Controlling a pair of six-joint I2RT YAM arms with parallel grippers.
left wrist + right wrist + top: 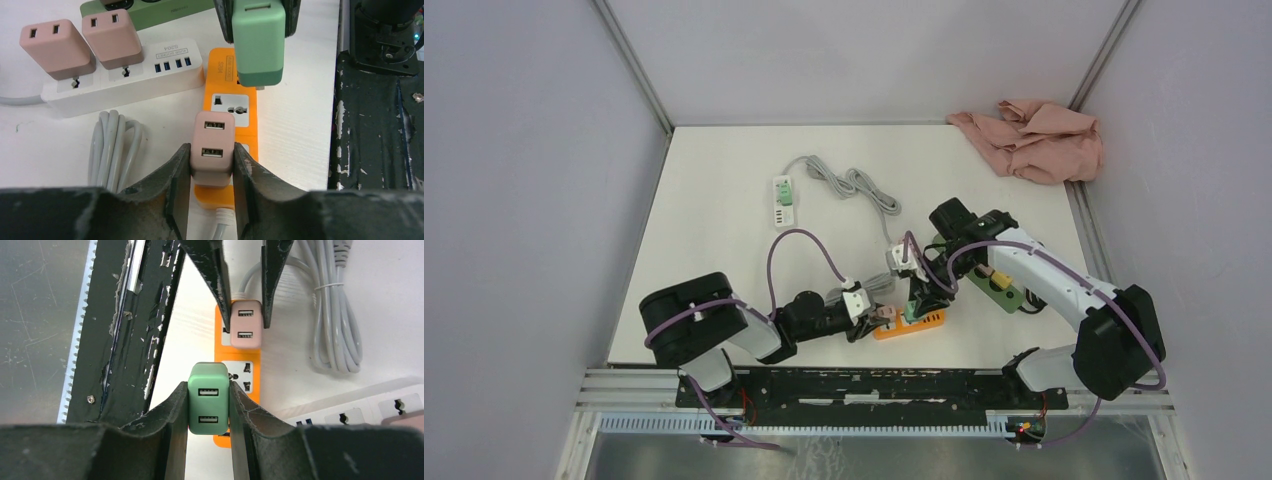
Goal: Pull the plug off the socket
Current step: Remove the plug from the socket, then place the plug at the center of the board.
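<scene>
Holds tight in the left gripper [211,156] a matte pink plug [212,145], a rounded block with two USB slots, seated at the cable end of a glossy orange power strip [250,131]. Clamps in the right gripper [208,392] a smooth green plug [208,407] of like shape, over the strip's other end. Shows a printed label there, too small to read.

On the white table [714,200] are an orange power strip [222,65], a mint-green plug [258,42], a dusty-pink plug [212,147] and, at its far right corner, a salmon cloth [1034,138].
</scene>
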